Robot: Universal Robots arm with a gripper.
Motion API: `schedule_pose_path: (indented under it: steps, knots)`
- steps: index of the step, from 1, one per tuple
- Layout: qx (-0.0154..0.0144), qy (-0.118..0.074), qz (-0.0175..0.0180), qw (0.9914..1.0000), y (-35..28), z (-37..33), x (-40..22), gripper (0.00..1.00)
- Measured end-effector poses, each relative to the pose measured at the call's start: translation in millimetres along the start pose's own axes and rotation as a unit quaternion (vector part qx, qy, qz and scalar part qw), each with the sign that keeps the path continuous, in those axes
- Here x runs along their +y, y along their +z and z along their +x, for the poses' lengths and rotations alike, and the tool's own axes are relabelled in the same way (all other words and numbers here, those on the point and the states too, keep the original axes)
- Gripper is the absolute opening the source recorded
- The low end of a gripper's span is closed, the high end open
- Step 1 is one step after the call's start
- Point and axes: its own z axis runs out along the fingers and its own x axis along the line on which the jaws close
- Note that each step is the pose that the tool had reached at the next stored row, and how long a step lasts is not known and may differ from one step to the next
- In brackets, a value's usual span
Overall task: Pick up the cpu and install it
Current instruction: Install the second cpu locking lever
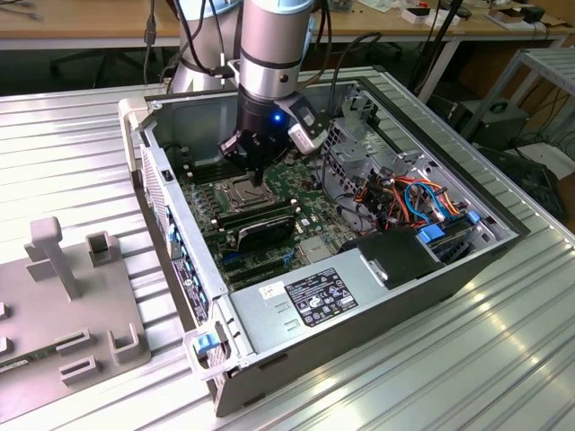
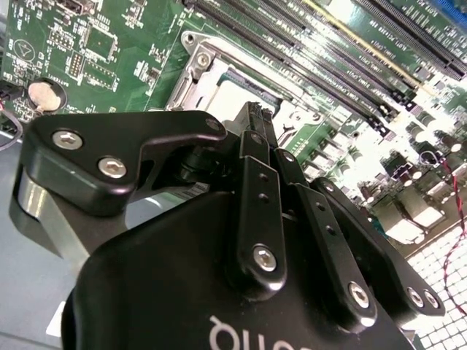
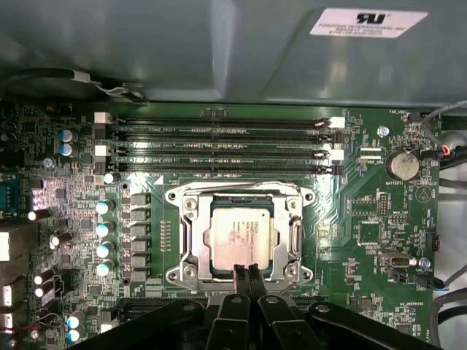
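Open grey metal computer case [image 1: 180, 233] lies on the ribbed aluminium tabletop [image 1: 503, 359]; green motherboard [image 3: 365, 211] inside; black memory slots [image 3: 219, 146] run beside the dark square socket with hinged metal frame [image 3: 182, 240]; small flat square cpu with dull silver-grey top [image 3: 237, 237] sits within that socket; black two-fingered tool [image 3: 248, 281] stands at the cpu's edge, fingers clenched together, grasping nothing.

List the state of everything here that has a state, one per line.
cpu: seated flat in the socket, metal top up.
socket: frame not covering the chip.
hand: shut, empty, tips at the cpu's edge.
computer case: side panel off, lying on the table.
memory slots: empty.
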Motion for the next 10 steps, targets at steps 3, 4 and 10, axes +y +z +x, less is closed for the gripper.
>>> schedule_pose_path:
  steps: [3, 4, 10]
  knots:
    - [0.0000, 0.000, 0.0000, 1.00000, 0.1, -0.2, -2.7, 0.11]
    - [0.0000, 0.000, 0.0000, 1.00000, 0.1, -0.3, -3.8, 0.11]
    - [0.0001, 0.000, 0.0000, 1.00000, -4.4, -0.8, -7.7, 0.11]
